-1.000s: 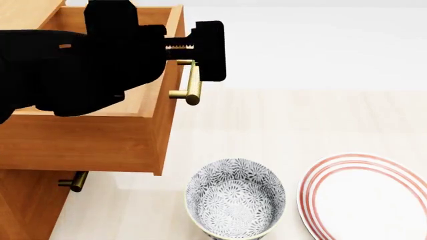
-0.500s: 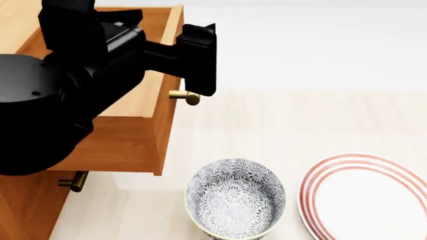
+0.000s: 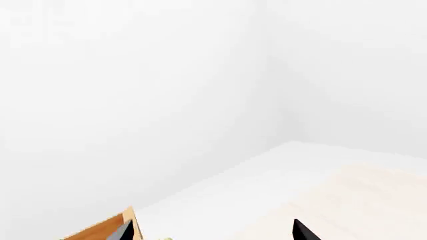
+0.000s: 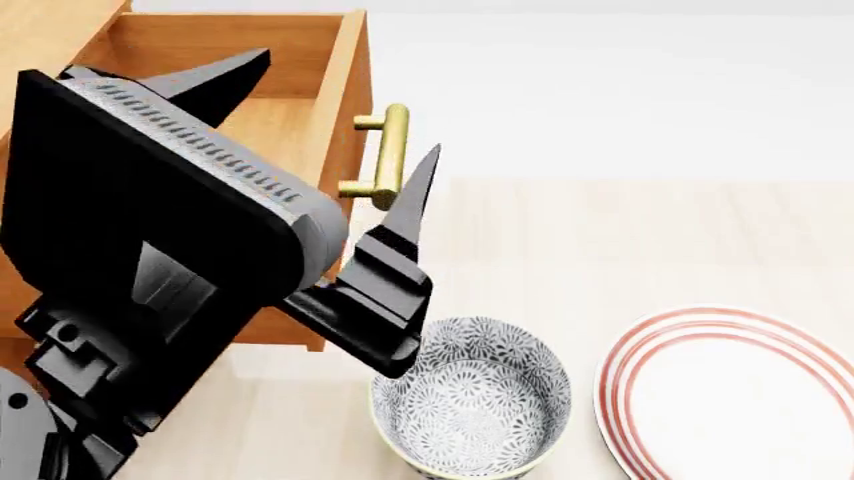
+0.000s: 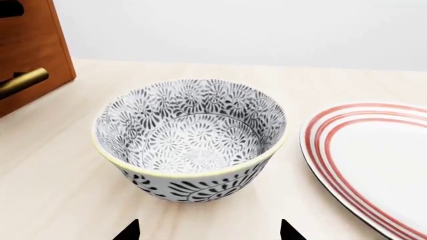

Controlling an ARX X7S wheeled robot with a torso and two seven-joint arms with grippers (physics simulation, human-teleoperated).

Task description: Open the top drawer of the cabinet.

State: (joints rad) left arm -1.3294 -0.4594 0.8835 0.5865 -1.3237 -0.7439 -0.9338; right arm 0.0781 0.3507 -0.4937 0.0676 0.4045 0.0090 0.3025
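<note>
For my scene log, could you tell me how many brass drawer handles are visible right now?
2: the top drawer's handle on its pulled-out front, and a lower drawer handle left of the bowl. The left arm may hide others.

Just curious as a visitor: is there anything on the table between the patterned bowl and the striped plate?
No. In the right wrist view, only bare table separates the bowl from the plate.
</note>
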